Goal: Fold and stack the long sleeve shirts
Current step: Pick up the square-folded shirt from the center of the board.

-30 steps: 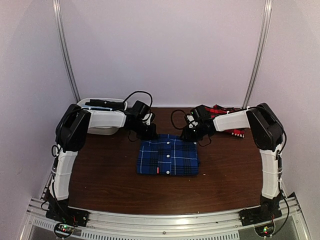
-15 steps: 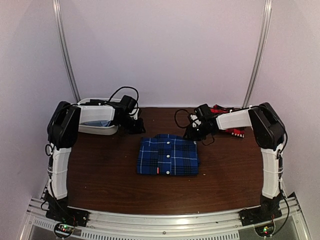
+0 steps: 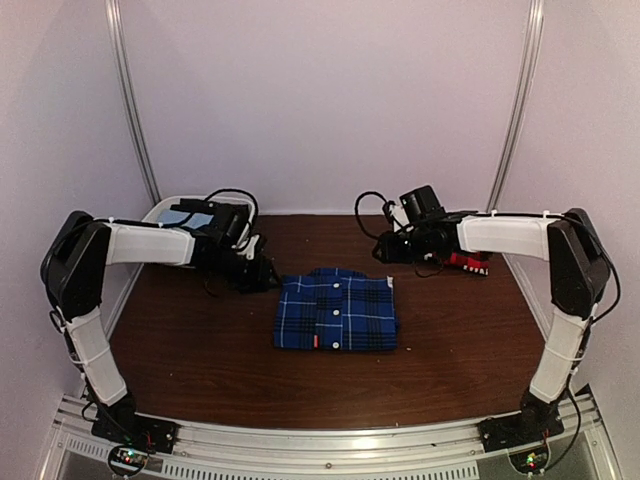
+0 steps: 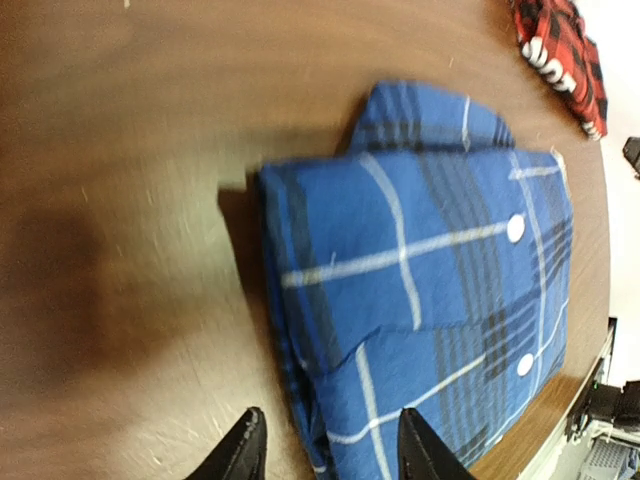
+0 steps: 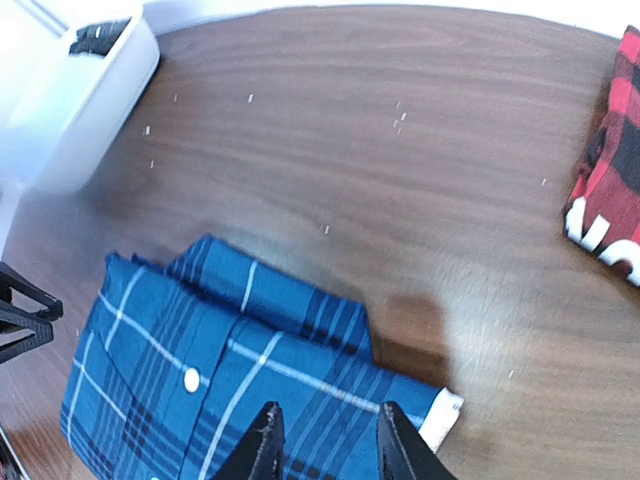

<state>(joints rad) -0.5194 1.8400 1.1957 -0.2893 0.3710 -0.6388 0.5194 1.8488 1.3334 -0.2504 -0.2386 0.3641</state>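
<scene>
Nearest me, the dark blue plaid shirt (image 3: 336, 312) lies folded and buttoned in the middle of the brown table (image 3: 200, 350), collar pointing away from me. My left gripper (image 4: 325, 445) hangs by the shirt's far left corner with its fingers spread and nothing between them, and my right gripper (image 5: 325, 440) hovers beyond the far right corner, fingers likewise apart and empty. Farthest back, the red-and-black check shirt (image 5: 610, 190) lies bunched at the right rear, well apart from the blue one, and a white bin (image 3: 160, 212) sits at the left rear.
</scene>
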